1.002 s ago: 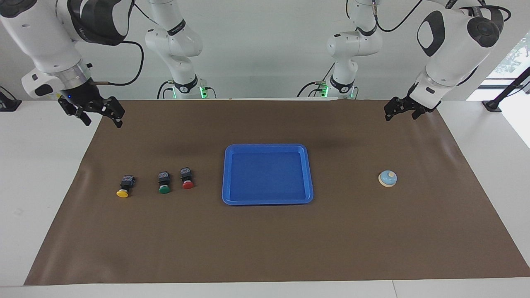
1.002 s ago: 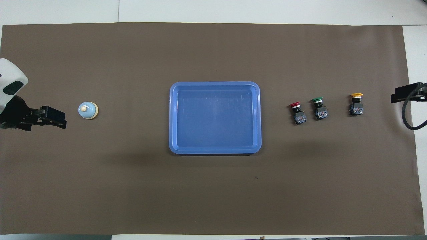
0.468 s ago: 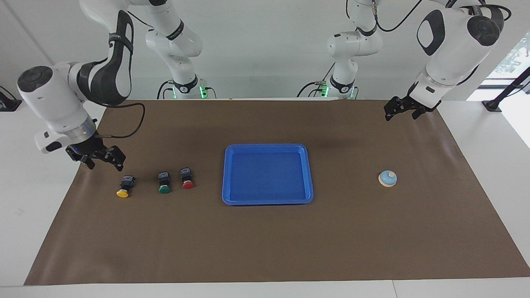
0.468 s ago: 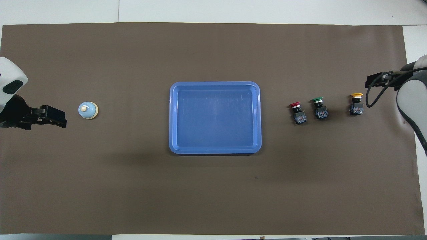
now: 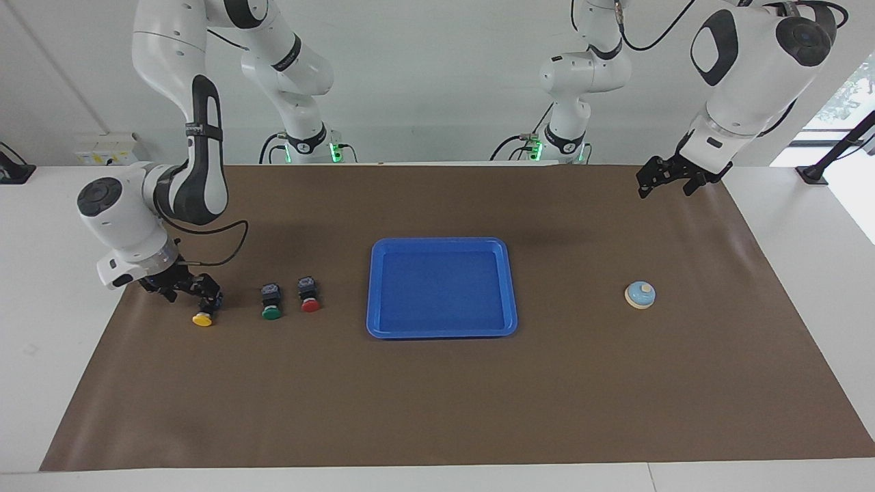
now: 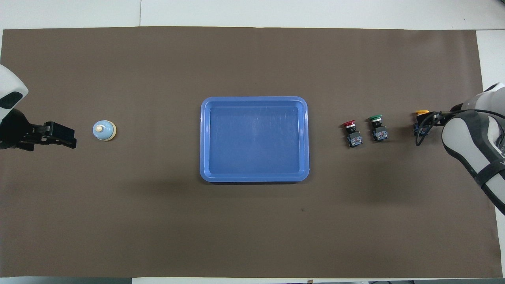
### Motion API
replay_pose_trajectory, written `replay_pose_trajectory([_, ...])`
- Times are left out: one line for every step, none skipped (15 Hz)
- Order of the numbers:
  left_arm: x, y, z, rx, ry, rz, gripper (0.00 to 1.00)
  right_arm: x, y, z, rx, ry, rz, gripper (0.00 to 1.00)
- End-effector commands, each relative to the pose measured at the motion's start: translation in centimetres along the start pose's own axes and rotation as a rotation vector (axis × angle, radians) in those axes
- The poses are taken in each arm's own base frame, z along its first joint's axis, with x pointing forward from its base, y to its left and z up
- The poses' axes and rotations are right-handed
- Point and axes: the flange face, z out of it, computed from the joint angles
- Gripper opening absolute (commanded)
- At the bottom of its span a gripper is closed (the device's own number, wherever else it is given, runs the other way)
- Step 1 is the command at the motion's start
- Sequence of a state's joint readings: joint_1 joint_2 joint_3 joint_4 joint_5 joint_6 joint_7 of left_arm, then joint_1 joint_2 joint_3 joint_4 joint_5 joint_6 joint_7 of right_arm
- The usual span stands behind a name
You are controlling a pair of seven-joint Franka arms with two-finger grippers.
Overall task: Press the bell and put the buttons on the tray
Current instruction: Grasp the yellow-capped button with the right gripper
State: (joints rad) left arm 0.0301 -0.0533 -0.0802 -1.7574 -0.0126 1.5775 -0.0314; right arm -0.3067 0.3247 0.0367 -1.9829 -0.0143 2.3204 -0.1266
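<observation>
The bright-blue tray (image 5: 441,287) (image 6: 254,98) lies in the middle of the brown mat with nothing in it. Toward the right arm's end, three buttons stand in a row: red (image 5: 310,295) (image 6: 351,133), green (image 5: 271,302) (image 6: 378,128) and yellow (image 5: 202,319) (image 6: 422,113). My right gripper (image 5: 193,295) (image 6: 430,118) is open and low on the mat at the yellow button's black body, partly hiding it; I cannot tell whether it touches. The light-blue bell (image 5: 640,294) (image 6: 104,130) sits toward the left arm's end. My left gripper (image 5: 666,179) (image 6: 59,135) hangs open in the air, apart from the bell.
The brown mat (image 5: 437,396) covers most of the white table (image 5: 48,287). Nothing else lies on it apart from the tray, the bell and the buttons.
My right arm has swung down from high over the mat's corner to the yellow button. The left gripper has barely shifted. Bell, tray and buttons lie where they were.
</observation>
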Motion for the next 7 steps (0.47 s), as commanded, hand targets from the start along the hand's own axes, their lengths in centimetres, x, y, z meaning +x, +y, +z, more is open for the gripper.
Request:
replay_pose_trajectory([-0.4,0.2,-0.8,0.017,0.018,0.001,1.0,-1.0,-0.4,-0.1,0.014,-0.011,-0.026,0.99])
replay_pose_trajectory([-0.4,-0.1,-0.9,0.016,0.021,-0.005,1.0,-1.1,-0.9,0.1,0.016,-0.015,-0.036,1.0])
replay_pose_trajectory([-0.5,-0.3,-1.0,0.015,0.021,-0.008,1.0,-1.2,-1.4,0.3,0.016,-0.02,-0.045,1.0])
replay_pose_trajectory([-0.5,-0.3,-1.1,0.016,0.023,-0.011,1.0,-1.2,-1.8,0.5,0.017,-0.017,-0.048,0.99])
replay_pose_trajectory([-0.7,-0.2,-1.2,0.016,0.023,-0.009,1.0,-1.1,-2.2,1.0,0.017,-0.015,-0.053,1.0])
replay_pose_trajectory([-0.8,-0.2,-1.5,0.016,0.03,-0.009,1.0,-0.9,-2.2,1.5,0.016,-0.005,-0.054,0.99])
replay_pose_trajectory([-0.9,-0.3,-1.6,0.016,0.03,-0.011,1.0,-0.9,-2.2,1.7,0.016,-0.002,-0.057,0.99])
